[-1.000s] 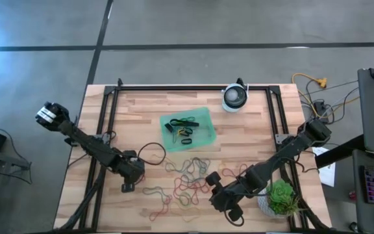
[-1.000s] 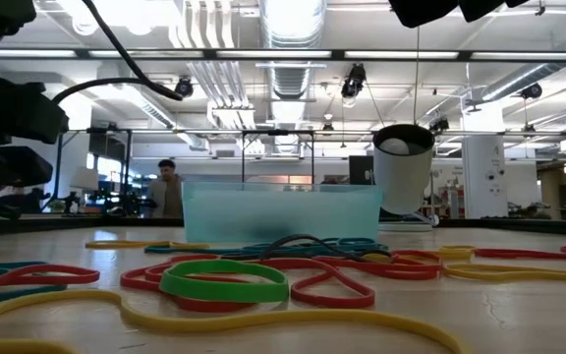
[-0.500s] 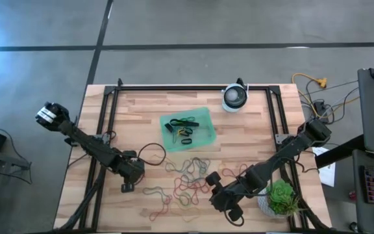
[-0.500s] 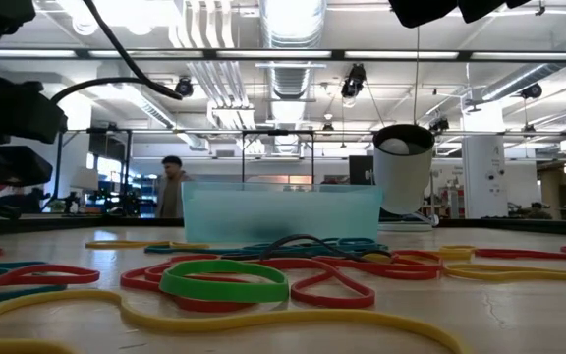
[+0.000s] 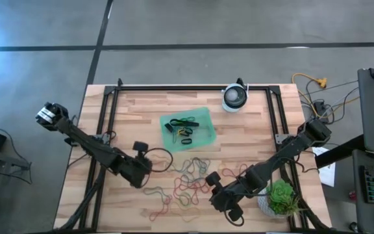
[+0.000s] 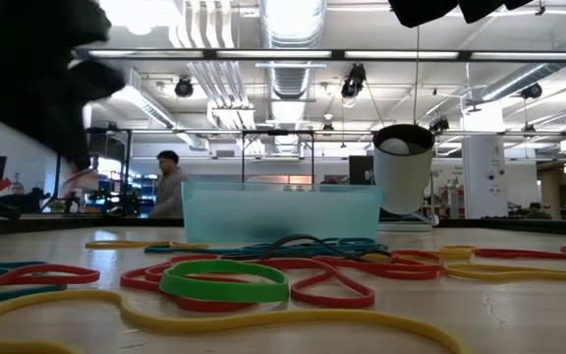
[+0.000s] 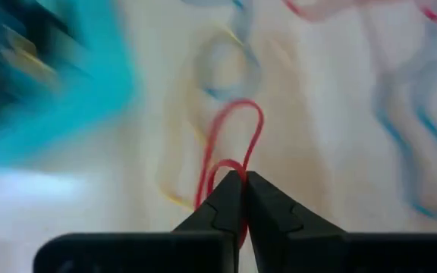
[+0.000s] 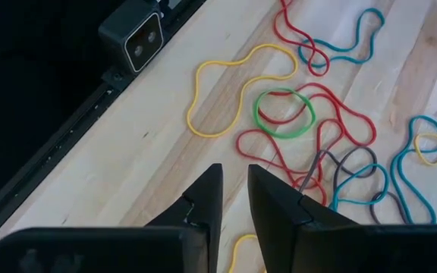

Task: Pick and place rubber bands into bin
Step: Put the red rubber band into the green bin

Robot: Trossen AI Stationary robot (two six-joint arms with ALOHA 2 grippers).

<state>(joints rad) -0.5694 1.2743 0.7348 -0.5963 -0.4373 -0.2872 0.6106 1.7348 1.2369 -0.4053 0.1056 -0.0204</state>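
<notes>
Rubber bands (image 5: 187,179) in red, yellow, green and teal lie loose on the wooden table, just nearer than the green bin (image 5: 188,130). The bin holds several bands. In the low view the bin (image 6: 281,211) stands behind a green loop (image 6: 224,280). My left gripper (image 5: 145,170) is at the pile's left edge, shut on a red band (image 7: 253,121). My right gripper (image 8: 234,189) is at the pile's near right, well above bare wood. It is open by a narrow gap, and a green loop (image 8: 283,114) lies ahead of it. My left gripper pinches the red band between its two fingertips at one end of the loop (image 7: 220,168). The rest of the loop reaches out ahead of the fingers. The view is blurred, but the band is clear of the table.
A round white device (image 5: 234,97) stands at the far edge and a green plant (image 5: 280,197) at the near right corner. A black cable loop (image 5: 153,153) lies by the left gripper. Black rails frame the table. A person (image 6: 168,182) is in the room behind.
My left gripper has moved toward the table's right and far edge, closer to the bin, and shows higher in the low view. The right arm has kept still.
</notes>
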